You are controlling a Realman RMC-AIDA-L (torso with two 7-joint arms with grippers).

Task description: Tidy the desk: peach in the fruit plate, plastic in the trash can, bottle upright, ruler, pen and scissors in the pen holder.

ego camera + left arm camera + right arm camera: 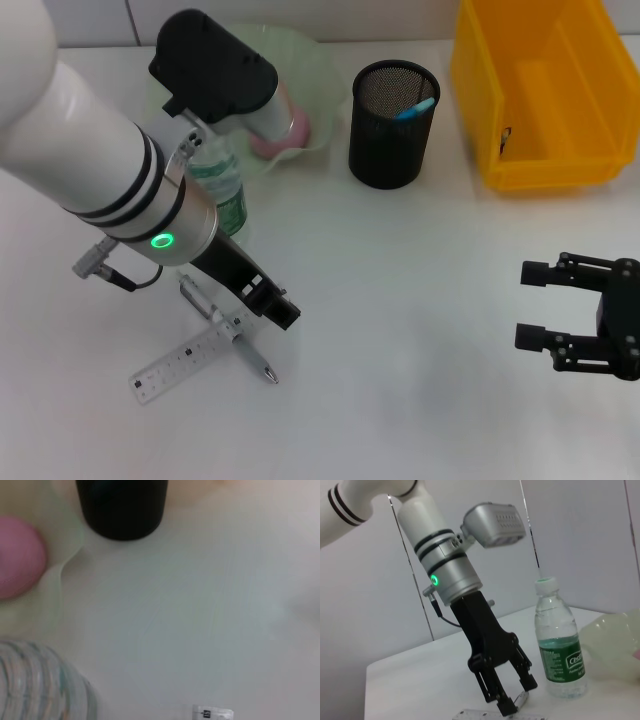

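Note:
My left gripper [277, 308] [512, 694] hangs low over the desk with its fingers [492, 687] apart, right by the silver pen [232, 337] that lies across the clear ruler [185, 362]. A clear bottle [216, 186] [560, 645] with a green label stands upright beside the left arm. In the pale green fruit plate [325, 70] rests the pink peach [290, 130] [17, 555]. The black mesh pen holder [392, 125] [122, 507] holds a blue item [416, 108]. My right gripper [562, 312] is open, idle at the right. Scissors and plastic are out of view.
A yellow bin [540, 165] stands at the back right, next to the pen holder. The bottle [40, 687] and the plate's rim [62, 577] sit close to the left arm. White desk lies between the two grippers.

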